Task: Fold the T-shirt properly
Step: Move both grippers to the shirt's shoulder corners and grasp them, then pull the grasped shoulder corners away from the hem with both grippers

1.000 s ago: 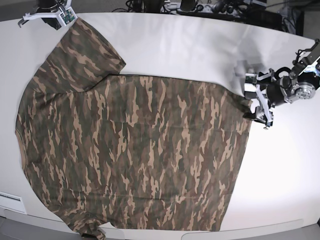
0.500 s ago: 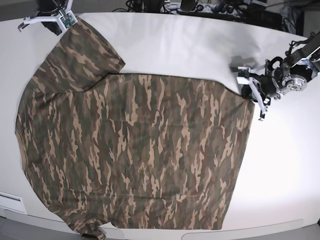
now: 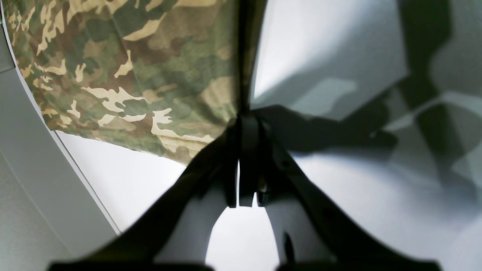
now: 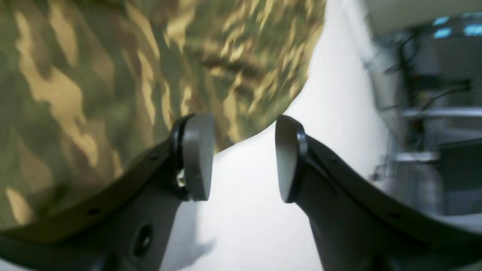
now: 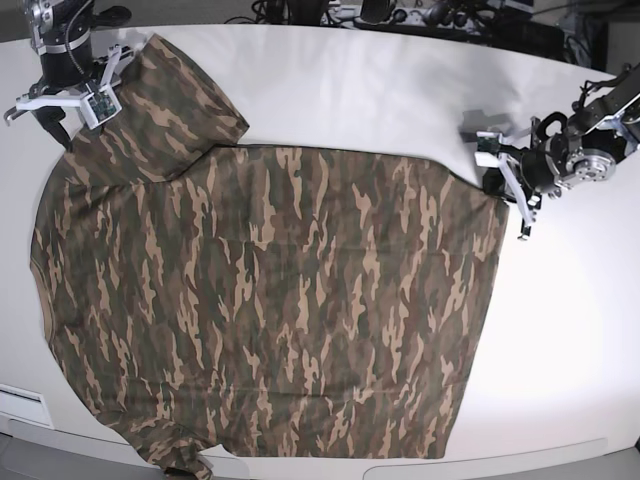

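Base view shows the T-shirt point(image 5: 270, 300) spread nearly flat across a white table point(image 5: 400, 90), its print a streaky camouflage of dark green, brown and tan. One short sleeve point(image 5: 175, 100) reaches up toward the far left corner of the table, and the straight hem point(image 5: 487, 300) runs down the right side of the cloth. A small bunch of fabric hangs over the near table edge at the bottom left.

At the hem's upper corner the left gripper point(image 5: 500, 185) has its fingers pressed together with the cloth edge caught between them; its wrist view shows the dark fingers point(image 3: 241, 158) meeting on a taut fold of the fabric point(image 3: 131, 75), which lifts slightly off the table there.

Over the sleeve, the right gripper point(image 5: 62, 100) hangs with its fingers parted. Its wrist view shows two grey pads point(image 4: 197, 156) standing well apart, holding nothing, with blurred camouflage cloth point(image 4: 113, 75) below and bare white table showing between them.
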{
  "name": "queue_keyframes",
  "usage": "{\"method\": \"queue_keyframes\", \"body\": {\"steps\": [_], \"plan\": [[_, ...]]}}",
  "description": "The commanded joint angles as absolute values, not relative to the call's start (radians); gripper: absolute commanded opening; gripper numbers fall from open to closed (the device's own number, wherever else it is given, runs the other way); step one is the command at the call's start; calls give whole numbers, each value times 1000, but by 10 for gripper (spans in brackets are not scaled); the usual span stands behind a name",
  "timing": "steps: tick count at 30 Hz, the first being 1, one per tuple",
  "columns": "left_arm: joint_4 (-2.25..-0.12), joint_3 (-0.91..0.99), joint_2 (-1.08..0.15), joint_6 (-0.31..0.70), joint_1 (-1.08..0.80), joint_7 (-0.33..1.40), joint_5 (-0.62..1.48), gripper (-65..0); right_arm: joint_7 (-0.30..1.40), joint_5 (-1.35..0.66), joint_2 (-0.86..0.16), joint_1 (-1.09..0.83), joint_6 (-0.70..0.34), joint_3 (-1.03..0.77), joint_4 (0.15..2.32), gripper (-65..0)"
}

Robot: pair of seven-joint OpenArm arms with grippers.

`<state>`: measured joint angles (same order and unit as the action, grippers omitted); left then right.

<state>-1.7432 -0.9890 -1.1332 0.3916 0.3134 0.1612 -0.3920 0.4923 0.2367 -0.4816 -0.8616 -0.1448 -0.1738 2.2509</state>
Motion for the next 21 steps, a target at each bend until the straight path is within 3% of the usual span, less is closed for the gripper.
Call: {"method": "queue_keyframes", "body": {"steps": [1,6,21], "plan": [[-1745,-989,-1152,406,319,165,-387,-650,471,223,-505,-851,-135,-186,2245,-358],[-1745,-989,-1153,406,319,166,-387,-650,470,102,-532,-787,-230,-184,2129,-358],[-1745,-989,-1152,406,319,166,-387,-650,444,32,-533,-629,-297,-183,1863,-358]]}}
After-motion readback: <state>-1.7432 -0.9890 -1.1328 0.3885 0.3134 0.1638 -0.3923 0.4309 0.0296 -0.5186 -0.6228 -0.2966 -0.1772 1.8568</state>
